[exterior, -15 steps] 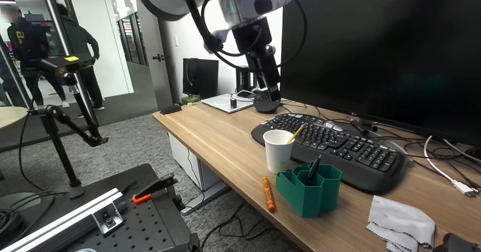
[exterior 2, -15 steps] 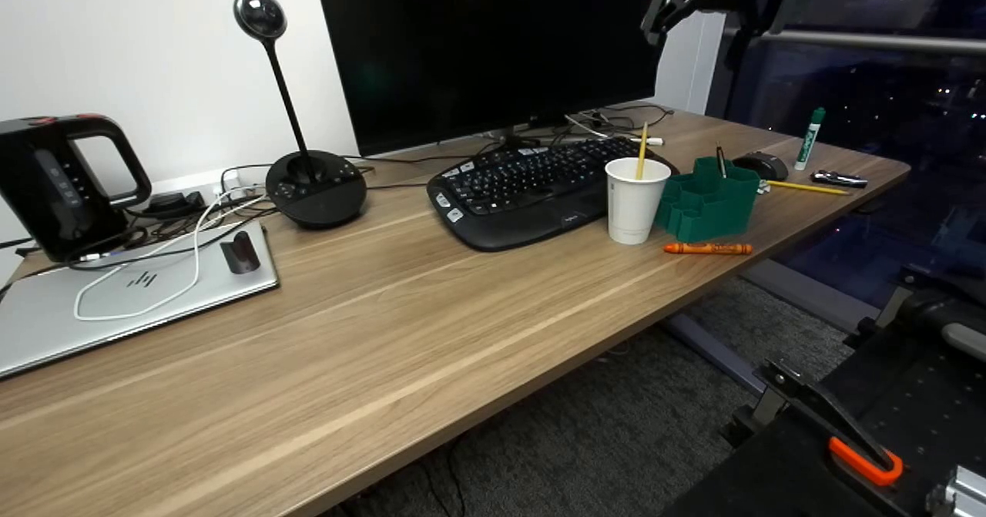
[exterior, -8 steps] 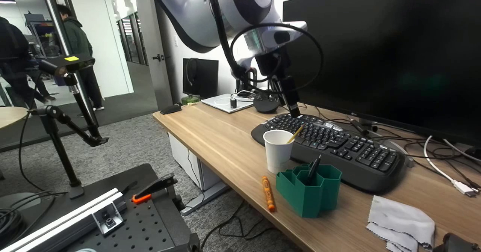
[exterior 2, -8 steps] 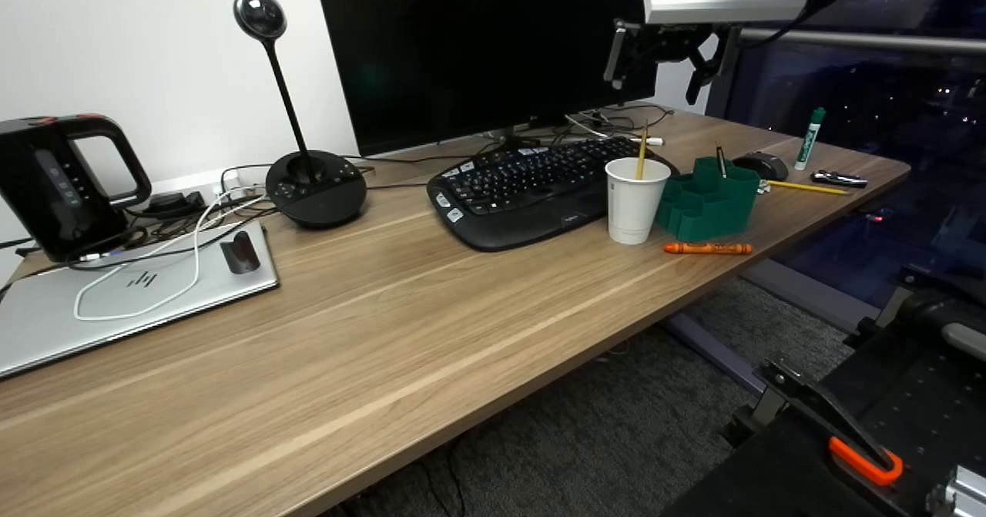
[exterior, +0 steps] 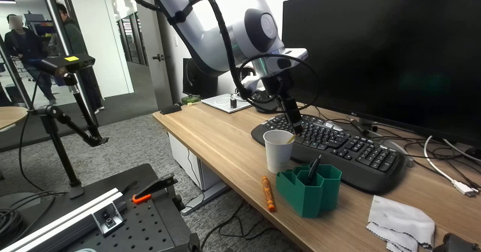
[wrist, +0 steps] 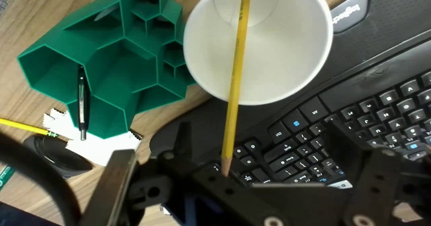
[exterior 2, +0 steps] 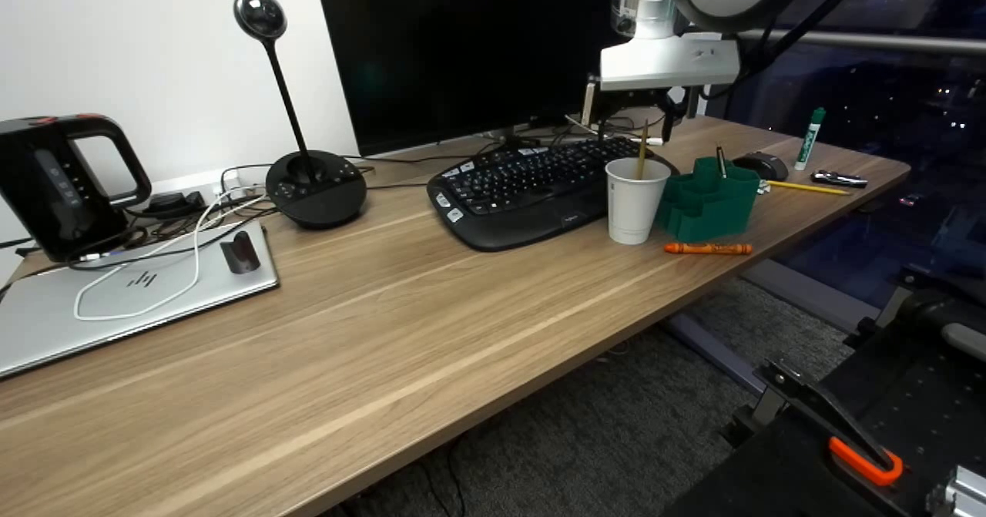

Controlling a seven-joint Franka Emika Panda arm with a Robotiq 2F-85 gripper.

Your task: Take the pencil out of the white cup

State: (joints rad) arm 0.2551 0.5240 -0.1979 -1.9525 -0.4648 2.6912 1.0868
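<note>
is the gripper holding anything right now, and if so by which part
Nothing is held. The gripper is open, its jaws apart, and the yellow pencil leans in the white paper cup, sharpened end up.

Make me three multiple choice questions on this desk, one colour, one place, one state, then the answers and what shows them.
1. What colour is the cup with a pencil in it?
A. Black
B. White
C. Red

2. Where does the crayon lie?
A. On the desk, near the green holder
B. Inside the cup
C. Inside the green holder

3. What state is the gripper in?
A. Shut on the pencil
B. Shut on the crayon
C. Open

1 B, both exterior views show it white.
2 A, both exterior views show it lying there.
3 C, the wrist view shows its jaws apart.
</note>
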